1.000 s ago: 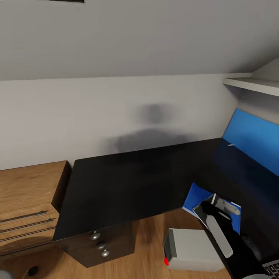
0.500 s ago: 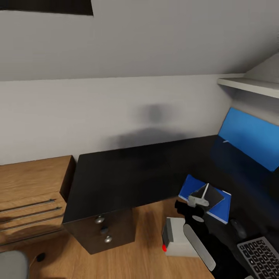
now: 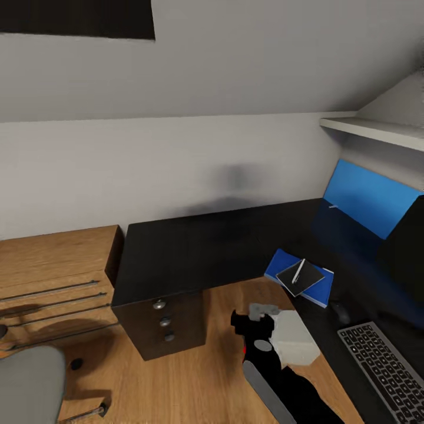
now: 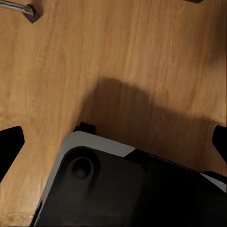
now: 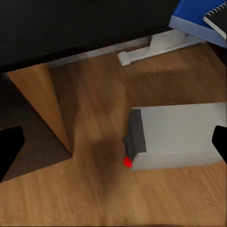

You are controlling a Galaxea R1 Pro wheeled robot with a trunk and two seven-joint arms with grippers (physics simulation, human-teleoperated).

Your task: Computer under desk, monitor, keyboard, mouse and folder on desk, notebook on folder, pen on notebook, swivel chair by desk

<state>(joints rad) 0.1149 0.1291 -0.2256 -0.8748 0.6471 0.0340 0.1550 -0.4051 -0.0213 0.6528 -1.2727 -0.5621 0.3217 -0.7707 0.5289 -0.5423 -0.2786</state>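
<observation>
On the black desk (image 3: 194, 253) a blue folder (image 3: 315, 290) lies with a black notebook (image 3: 309, 277) on it and a pen (image 3: 298, 271) on the notebook. Near them sit the mouse (image 3: 340, 312) and the keyboard (image 3: 383, 368). The blue monitor panel (image 3: 365, 206) stands at the desk's right end. A grey computer (image 3: 297, 341) with a red light rests on the floor by the desk; it is also in the right wrist view (image 5: 184, 135). My right gripper (image 3: 263, 310) hangs open above the floor beside the computer. My left gripper (image 4: 113, 142) is open over bare floor. The swivel chair's grey seat (image 3: 26, 383) sits at bottom left.
A wooden dresser (image 3: 53, 277) stands left of the desk, and the desk's drawer unit (image 3: 165, 321) faces me. A white shelf (image 3: 371, 129) juts out above the monitor. A dark block (image 3: 406, 253) cuts in at the right edge. Wooden floor (image 3: 194, 377) lies between chair and desk.
The whole view has shifted, bringing in the chair and more keyboard. My right gripper has drawn back from the notebook and pen on the folder, down beside the computer.
</observation>
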